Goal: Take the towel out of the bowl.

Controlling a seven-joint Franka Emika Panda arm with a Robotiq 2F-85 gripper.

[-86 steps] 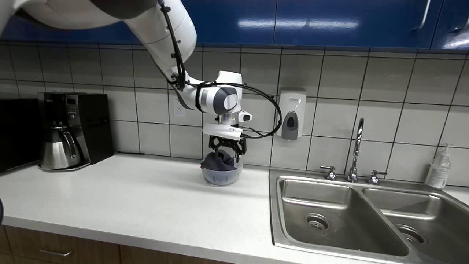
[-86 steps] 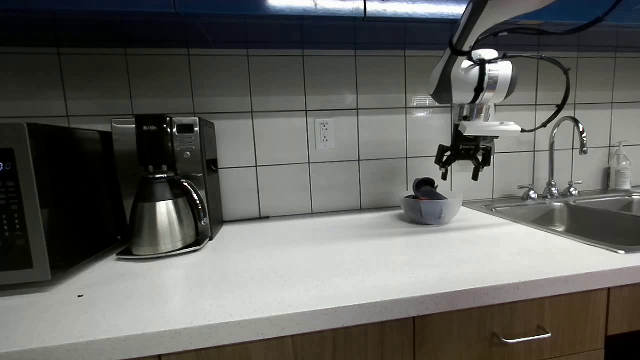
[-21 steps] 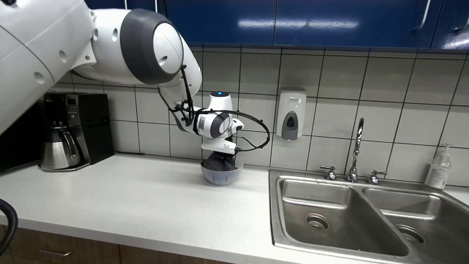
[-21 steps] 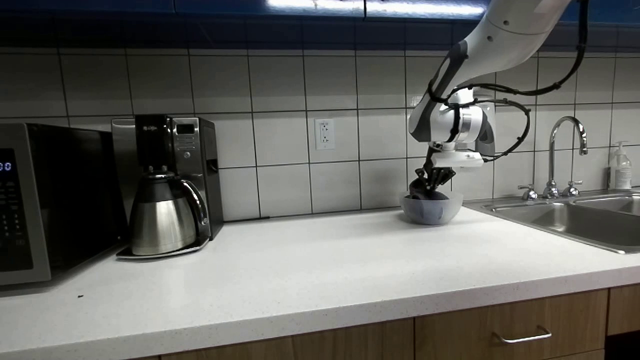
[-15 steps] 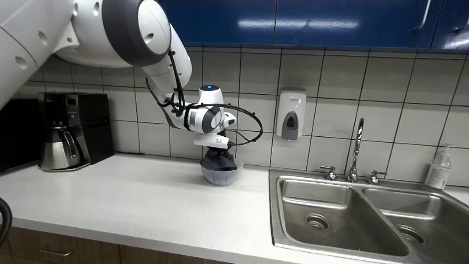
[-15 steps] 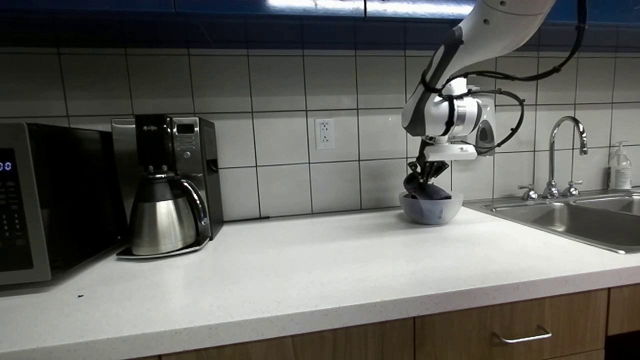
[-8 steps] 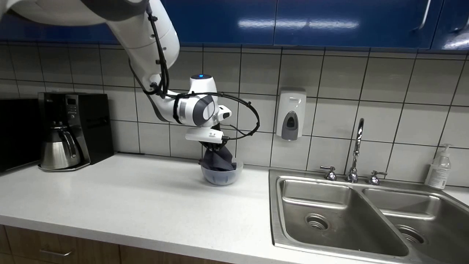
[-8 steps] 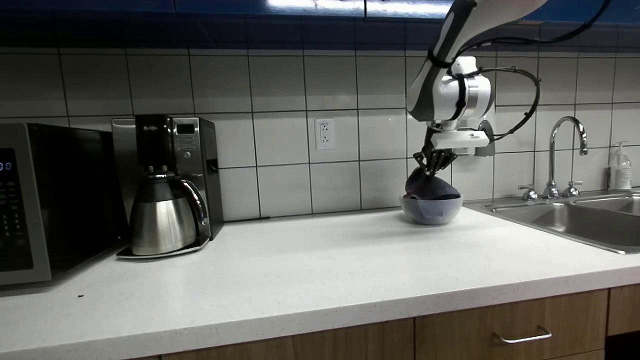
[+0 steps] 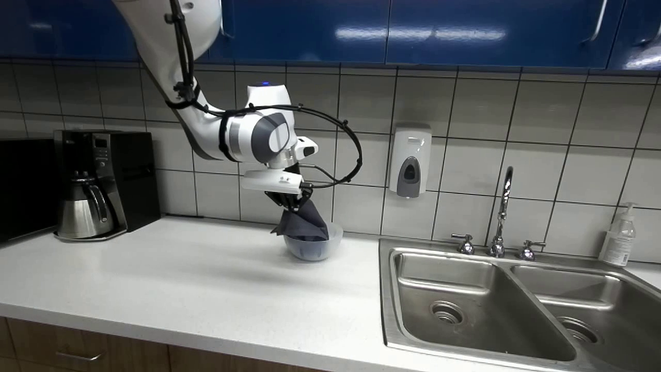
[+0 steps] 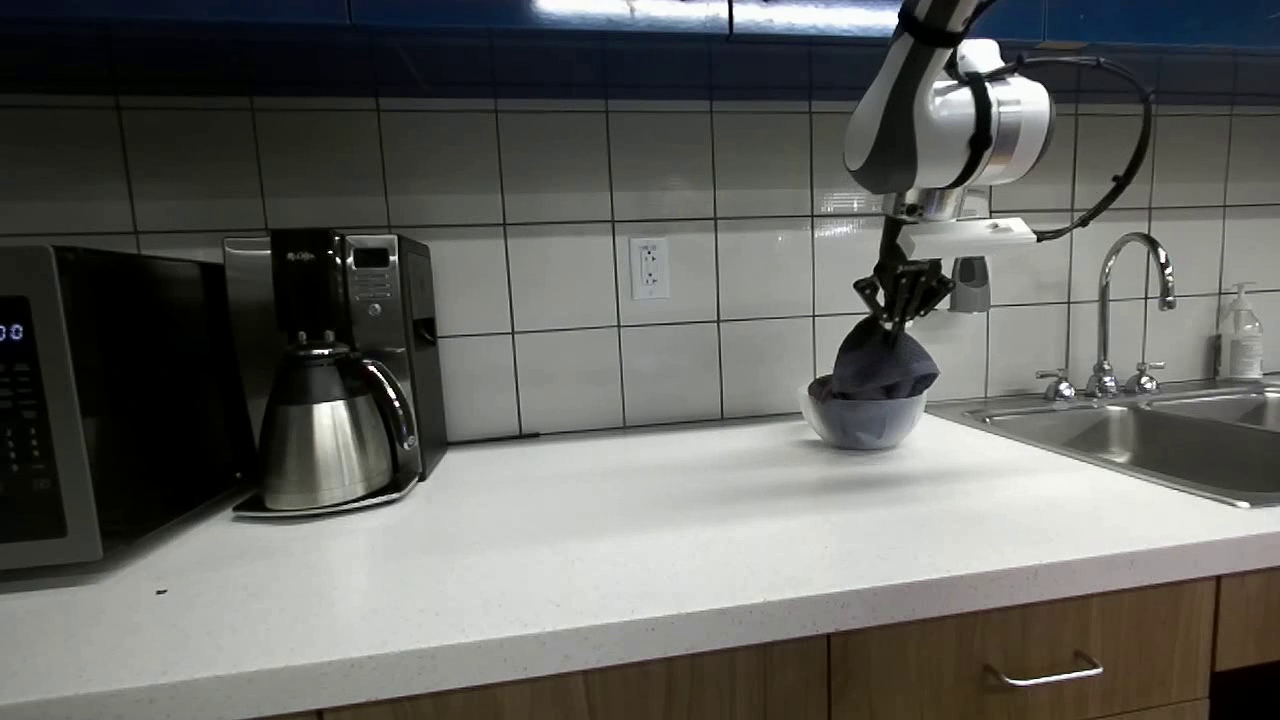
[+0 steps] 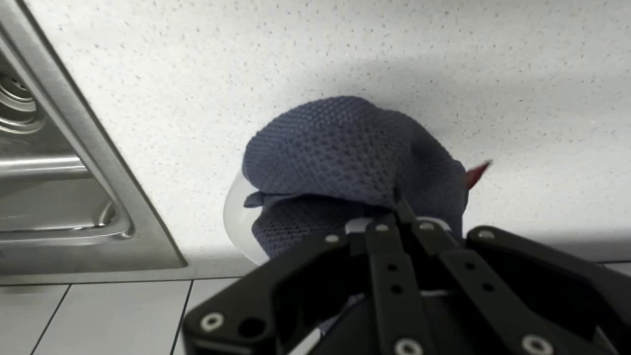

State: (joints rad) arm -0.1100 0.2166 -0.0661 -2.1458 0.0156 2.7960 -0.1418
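Observation:
A dark blue-grey knit towel [image 9: 304, 221] rises from the translucent bowl [image 9: 313, 251] on the counter, its lower part still inside the rim in both exterior views. My gripper [image 10: 893, 332] is above the bowl, its jaws closed on the towel's upper fold. In the wrist view the fingertips of the gripper [image 11: 398, 202] pinch the towel [image 11: 335, 153], which drapes wide and covers most of the bowl [image 11: 237, 214]. One towel corner hangs past the bowl's rim in an exterior view. A pointed red piece [image 11: 475, 175] sticks out beside the towel.
A double steel sink [image 9: 387, 294] with a faucet [image 9: 501, 217] lies beside the bowl. Behind are a tiled wall and a soap dispenser [image 9: 410, 160]. A coffee maker [image 10: 340, 370] and microwave [image 10: 120, 400] stand at the counter's far end. Blue cabinets [image 9: 320, 31] hang overhead.
The gripper was open above the bowl several seconds ago, then closed down in it. Over the last second it has risen, drawing the towel up and stretching it out of the bowl, which has stayed put.

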